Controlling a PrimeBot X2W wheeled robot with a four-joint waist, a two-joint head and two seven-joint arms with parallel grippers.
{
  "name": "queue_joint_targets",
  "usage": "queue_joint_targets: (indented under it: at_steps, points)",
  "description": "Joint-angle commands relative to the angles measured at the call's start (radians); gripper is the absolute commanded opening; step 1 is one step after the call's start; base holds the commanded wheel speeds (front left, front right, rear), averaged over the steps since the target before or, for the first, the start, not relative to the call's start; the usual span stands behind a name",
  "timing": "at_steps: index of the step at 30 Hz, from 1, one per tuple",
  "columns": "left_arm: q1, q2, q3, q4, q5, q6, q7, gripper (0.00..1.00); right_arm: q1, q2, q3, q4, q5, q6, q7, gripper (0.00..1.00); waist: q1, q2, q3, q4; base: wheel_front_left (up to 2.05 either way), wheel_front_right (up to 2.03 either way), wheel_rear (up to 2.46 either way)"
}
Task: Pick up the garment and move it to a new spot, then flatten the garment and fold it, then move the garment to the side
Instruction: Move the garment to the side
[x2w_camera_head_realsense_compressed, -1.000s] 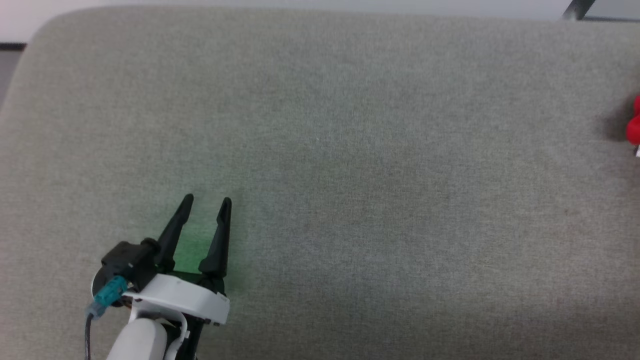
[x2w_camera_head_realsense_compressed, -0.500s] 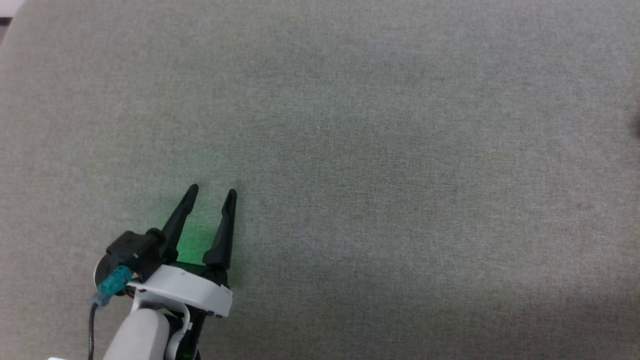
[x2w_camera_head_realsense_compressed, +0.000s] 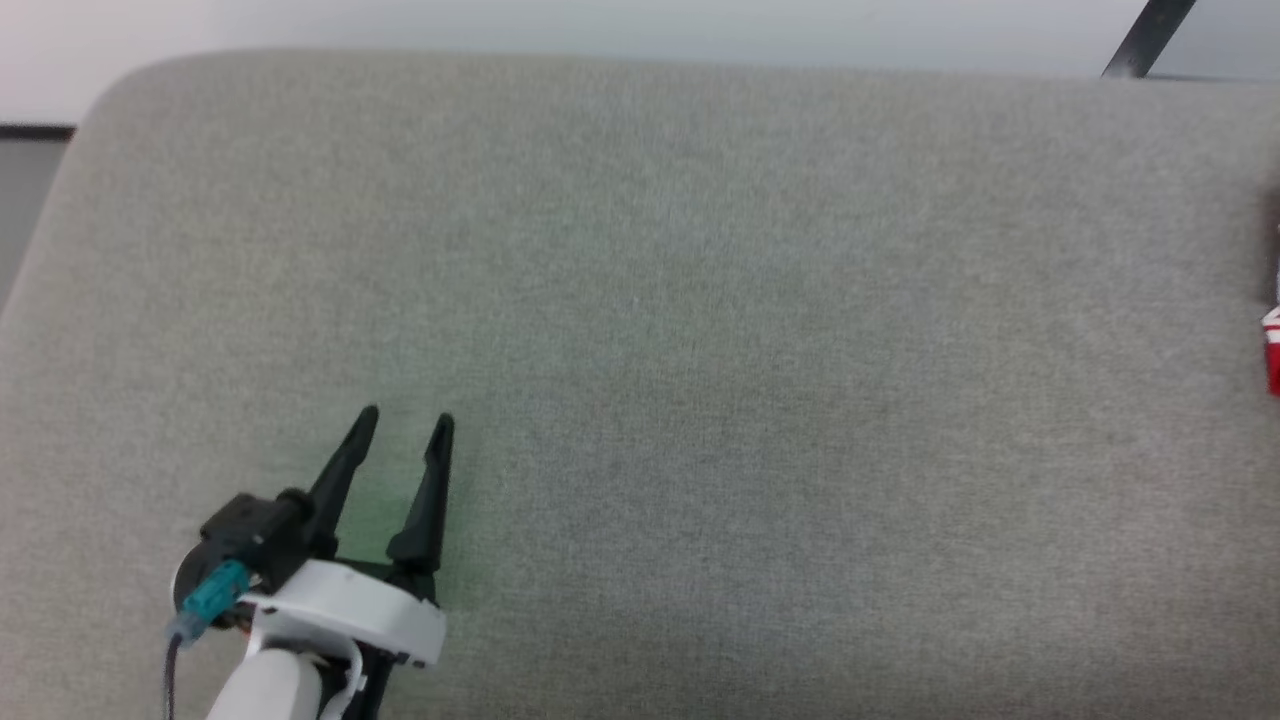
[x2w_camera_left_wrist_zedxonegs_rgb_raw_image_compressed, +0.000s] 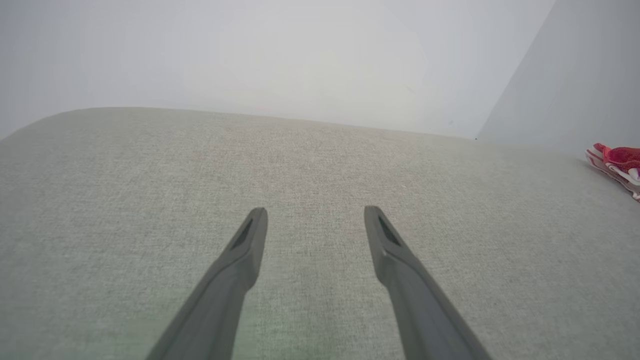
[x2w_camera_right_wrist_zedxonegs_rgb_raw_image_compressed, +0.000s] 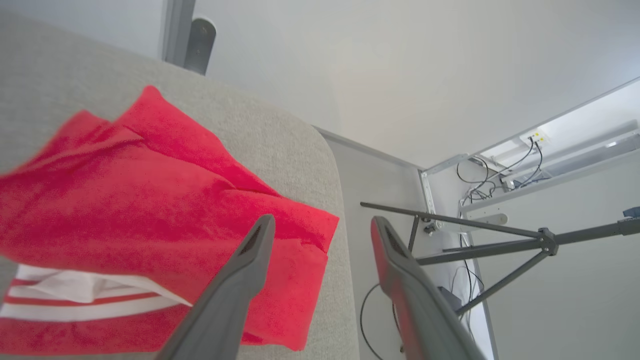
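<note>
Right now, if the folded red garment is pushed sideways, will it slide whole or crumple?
The garment looks soft and floppy: its layers lie loosely with creases, so a push would probably bunch it rather than slide it whole. The grey cushion is woven, likely grippy. One corner lies near the cushion's edge, so it might droop over.

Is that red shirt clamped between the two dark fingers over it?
No, the fingers of the right gripper stand wide apart with nothing between them, and the garment lies on the grey cushion.
</note>
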Motion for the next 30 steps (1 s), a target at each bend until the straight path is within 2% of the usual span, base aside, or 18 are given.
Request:
queue_joint_targets:
  at_steps: [1,5,12,22,30]
  points:
    - [0.025,0.006,0.014,-0.002,0.003,-0.002,0.0,1.0,0.025,0.024,-0.006,-0.016,-0.004,-0.002,-0.04,1.0,0.0,0.0,-0.068,-0.016,0.0,0.0,0.0]
    - [0.052,0.006,0.034,-0.011,-0.005,-0.002,0.0,1.0,0.044,0.056,-0.005,-0.045,0.008,-0.002,-0.106,1.0,0.0,0.0,-0.114,-0.028,0.0,0.0,0.0]
    - [0.118,0.014,0.057,0.003,-0.005,-0.002,0.0,1.0,0.131,0.186,-0.017,-0.136,0.08,-0.002,-0.244,1.0,0.0,0.0,-0.221,-0.059,0.0,0.0,0.0]
    - [0.178,0.031,0.07,0.035,0.0,0.011,0.0,1.0,0.405,0.375,-0.037,-0.363,0.089,-0.002,-0.444,1.0,0.0,0.0,-0.31,-0.094,0.0,0.0,0.0]
    - [0.243,0.031,0.115,0.006,0.013,0.013,0.0,1.0,0.591,0.488,-0.062,-0.436,0.07,-0.002,-0.559,1.0,0.0,0.0,-0.336,-0.107,0.0,0.0,0.0]
